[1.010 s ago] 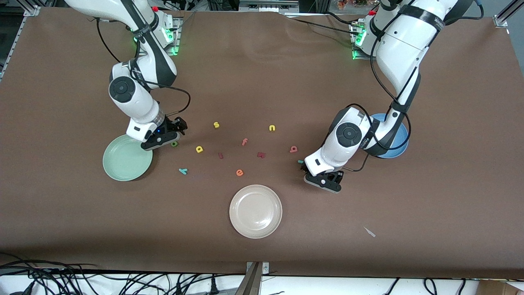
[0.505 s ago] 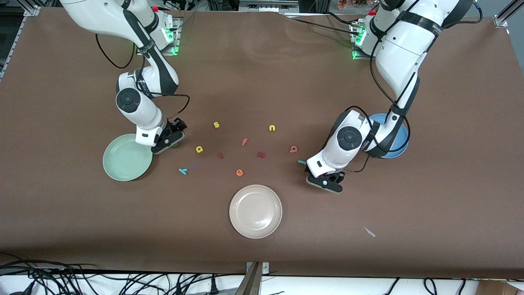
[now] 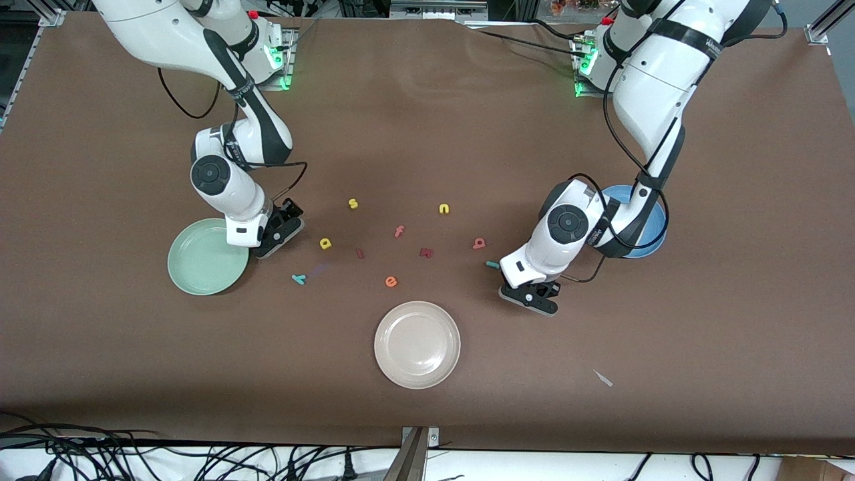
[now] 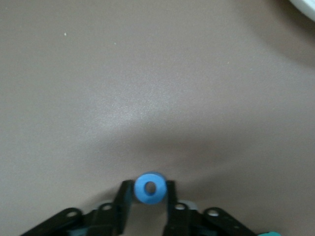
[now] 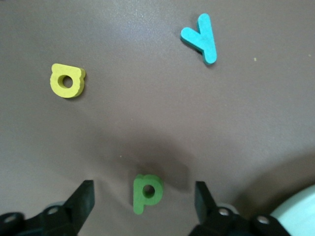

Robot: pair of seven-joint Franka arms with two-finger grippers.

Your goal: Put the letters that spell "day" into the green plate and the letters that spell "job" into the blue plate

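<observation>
Olive-green d [image 5: 146, 191]: it was found flat on the table between the open fingers of the right gripper [image 3: 279, 230], at about two o'clock off the rim of the green plate [image 3: 179, 270].
Key relation: the d was centred in the gap with clear table on both sides; its stem was judged to run across the closing line, so the narrow width would be pinched.
Right jaws: they were held wide apart with nothing gripped.
Blue o [image 4: 150, 188]: it was clamped between the fingers of the left gripper [image 3: 532, 297], low at the table, at about eight o'clock from the blue plate [image 3: 651, 244].
Left jaws: they were drawn together on the ring, with both pads seen against its sides.
Nearer arm: the right arm was taken as nearer to the "day" letters, the left arm to the "job" letters.
Yellow a [image 3: 325, 243]: it lay at three o'clock from the right gripper.
Teal y [image 3: 298, 278]: it lay at four o'clock off the green plate.
Teal j [image 3: 492, 264] and pink b [image 3: 479, 243]: they lay at ten o'clock from the left gripper.
Plates: both were seen without letters.
Step judged: a lift of the o and a pinch on the d were expected.
</observation>
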